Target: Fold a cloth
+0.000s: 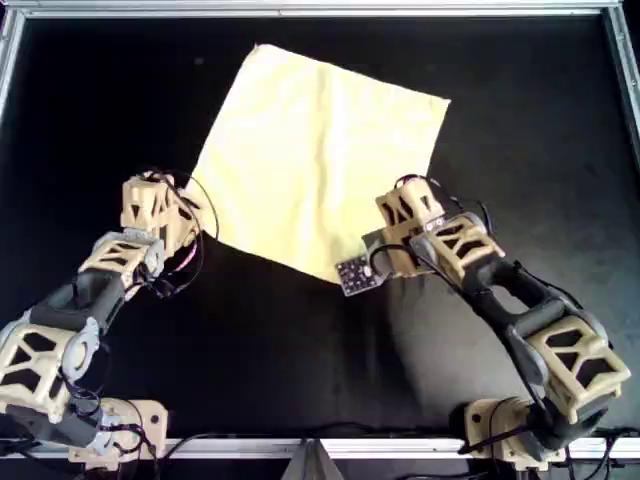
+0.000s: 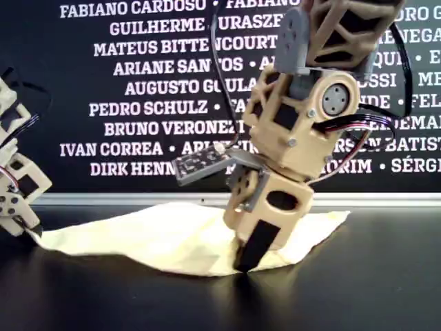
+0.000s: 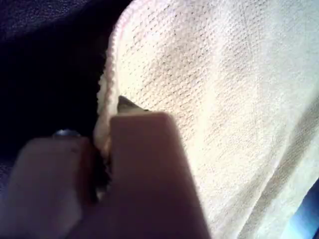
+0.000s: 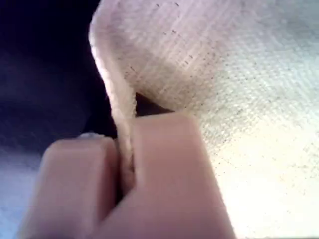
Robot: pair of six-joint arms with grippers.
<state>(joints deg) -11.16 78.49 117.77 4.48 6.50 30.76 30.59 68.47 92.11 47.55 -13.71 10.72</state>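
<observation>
The pale yellow cloth (image 1: 320,150) lies flat on the black table, turned like a diamond. My left gripper (image 1: 195,222) is shut on the cloth's corner at the overhead view's left; the left wrist view shows the hem (image 3: 107,99) pinched between both fingers (image 3: 144,164). Near the cloth's corner closest to the arm bases, my right gripper (image 1: 375,262) is also shut on the fabric, with the edge (image 4: 117,99) squeezed between its fingers (image 4: 169,164). In the exterior view the right gripper (image 2: 249,258) presses down on the cloth (image 2: 158,238), and the left gripper (image 2: 31,231) holds its end at that view's left.
A metal rail (image 1: 300,8) frames the black table (image 1: 520,150). Bare black surface surrounds the cloth on all sides. A small circuit board (image 1: 352,273) sticks out from the right wrist. A wall with printed names (image 2: 151,89) stands behind the table.
</observation>
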